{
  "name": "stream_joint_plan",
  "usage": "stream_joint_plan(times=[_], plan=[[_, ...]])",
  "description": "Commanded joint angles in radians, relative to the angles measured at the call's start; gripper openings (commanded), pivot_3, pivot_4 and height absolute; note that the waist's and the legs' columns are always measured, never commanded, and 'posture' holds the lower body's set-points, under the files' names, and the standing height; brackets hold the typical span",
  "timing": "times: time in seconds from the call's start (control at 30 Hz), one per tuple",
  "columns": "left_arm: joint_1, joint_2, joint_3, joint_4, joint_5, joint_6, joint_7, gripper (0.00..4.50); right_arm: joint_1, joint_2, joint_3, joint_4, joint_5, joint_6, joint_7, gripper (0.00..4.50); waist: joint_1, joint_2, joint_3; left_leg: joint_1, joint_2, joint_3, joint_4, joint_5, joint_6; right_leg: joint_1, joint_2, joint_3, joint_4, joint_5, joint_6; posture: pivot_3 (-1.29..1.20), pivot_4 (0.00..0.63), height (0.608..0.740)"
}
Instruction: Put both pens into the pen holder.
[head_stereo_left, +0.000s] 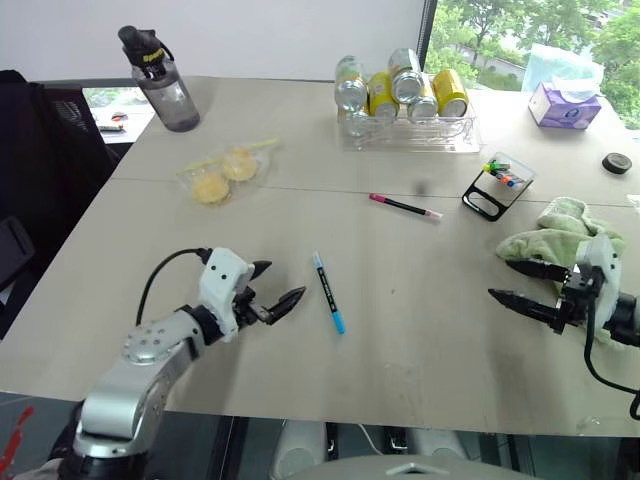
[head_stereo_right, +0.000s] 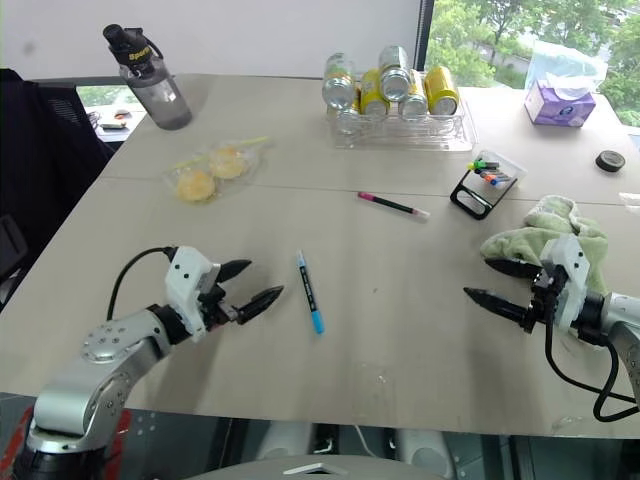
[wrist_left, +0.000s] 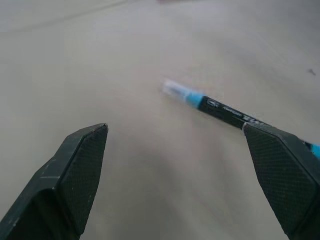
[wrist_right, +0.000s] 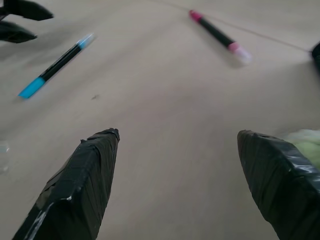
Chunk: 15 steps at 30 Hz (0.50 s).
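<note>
worktop (head_stereo_left: 420, 330): matt beige laminate, smooth
blue-ended pen (head_stereo_left: 328, 292): glossy plastic barrel
pink-ended pen (head_stereo_left: 404, 206): smooth plastic
pen holder (head_stereo_left: 497, 185): clear plastic, black frame
cans (head_stereo_left: 405, 88): shiny metal
towel (head_stereo_left: 560, 232): green terry cloth
left claw (head_stereo_left: 273, 292): matt black, textured pads
</note>
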Motion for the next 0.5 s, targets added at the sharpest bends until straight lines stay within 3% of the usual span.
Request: stream_joint_plan(times=[0.03,0.1,0.2,0.5], plan=[[-0.026,-0.078,0.006,-0.123,-0.018,0.095,0.156,4.5,0.022,-0.031,0.003,-0.032,-0.018,-0.028,0.055,4.0,0.007,0.0,0.0,0.0,0.0,0.0,0.0,0.0,0.0,0.0,0.0,-0.001,0.0,0.0,0.0,0.0,0.15,0.739],[-0.055,-0.136,-0.023,-0.146,0.038,0.164,0.284,4.5,0.039,-0.028,0.001,-0.033,-0.025,-0.041,0.071,4.26,0.013,0.0,0.0,0.002,0.0,-0.001,0.002,0.0,0.0,0.002,0.0,-0.001,0.002,0.0,0.0,0.0,0.15,0.739],[-0.098,-0.191,-0.025,-0.16,0.029,0.307,0.381,4.5,0.055,-0.001,-0.009,-0.04,-0.029,-0.085,0.078,4.26,0.015,-0.001,0.0,0.004,-0.001,-0.001,0.004,0.0,0.001,0.004,0.0,-0.001,0.005,0.0,0.0,0.0,0.15,0.739],[-0.213,-0.241,-0.068,-0.217,-0.04,0.553,0.423,4.5,0.058,0.039,0.017,-0.062,-0.071,-0.148,0.069,4.26,0.015,-0.002,0.0,0.004,-0.001,-0.001,0.005,0.0,0.0,0.002,0.001,0.0,0.01,0.0,0.0,0.0,0.15,0.739]])
